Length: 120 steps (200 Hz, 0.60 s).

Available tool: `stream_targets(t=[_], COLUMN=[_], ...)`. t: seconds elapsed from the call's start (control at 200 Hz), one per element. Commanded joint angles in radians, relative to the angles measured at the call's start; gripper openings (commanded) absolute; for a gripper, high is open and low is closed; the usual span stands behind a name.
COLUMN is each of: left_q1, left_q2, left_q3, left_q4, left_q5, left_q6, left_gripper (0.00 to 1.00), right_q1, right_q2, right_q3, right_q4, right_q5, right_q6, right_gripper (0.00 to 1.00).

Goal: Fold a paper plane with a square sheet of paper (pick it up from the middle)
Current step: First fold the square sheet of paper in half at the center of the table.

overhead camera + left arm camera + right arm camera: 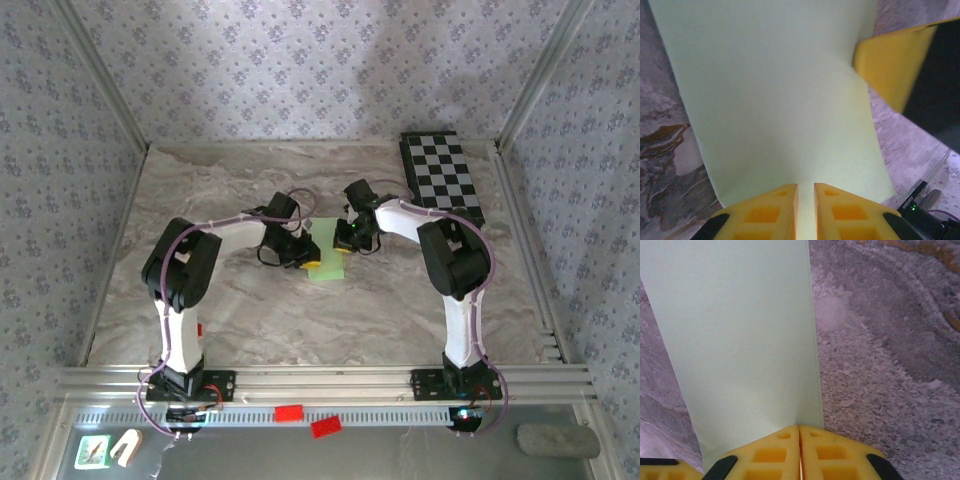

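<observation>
- The square sheet of paper [328, 270] sits pretty much dead centre on the marble table [220, 310], well away from every edge and squeezed in between the two grippers.
- From the top camera it's a narrow light-green strip. Its long axis runs roughly from the far edge toward the near edge, leaning a little sideways. I can't tell which end would be the nose.
- Both wrist cameras show it as a long flat band stretching away from the fingers, with straight side edges.
- The left gripper [308, 255] comes in from the left side of the strip. In its own wrist view the yellow fingers [765, 215] are nearly together with just a thin gap, and green paper shows in that gap. Whether it's actually clamping or just sitting on the sheet, I can't tell.
- The right gripper [342, 246] is on the right side of the strip. In the right wrist view its fingers [765, 455] are pressed tight together with only a hairline seam, and the sheet's long right edge runs straight into that seam, so it's pinching the paper.
- One right finger also shows in the left wrist view, touching the sheet's far right edge.
- The checkered board [443, 178] lies by the far right corner, well apart from everything.
</observation>
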Motion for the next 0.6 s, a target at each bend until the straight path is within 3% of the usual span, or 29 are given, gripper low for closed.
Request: stream_targets(t=[0.0, 0.29, 0.595], left_q1=[0.003, 0.035, 0.109], left_q2=[0.023, 0.022, -0.104], left_q3=[-0.013, -0.116, -0.185], left_q4=[-0.014, -0.068, -0.108], left_q5=[0.016, -0.027, -0.032], left_q6=[-0.002, 0.088, 0.134], left_gripper=[0.17, 0.16, 0.16], right_q1=[-0.006, -0.007, -0.009], right_q2=[0.081, 0.085, 0.087], right_q3=[-0.063, -0.073, -0.079], right_q4=[-0.102, -0.097, -0.095], right_q5=[0.099, 0.098, 0.101], right_q6=[0.013, 0.013, 0.012], right_gripper=[0.08, 0.08, 0.08])
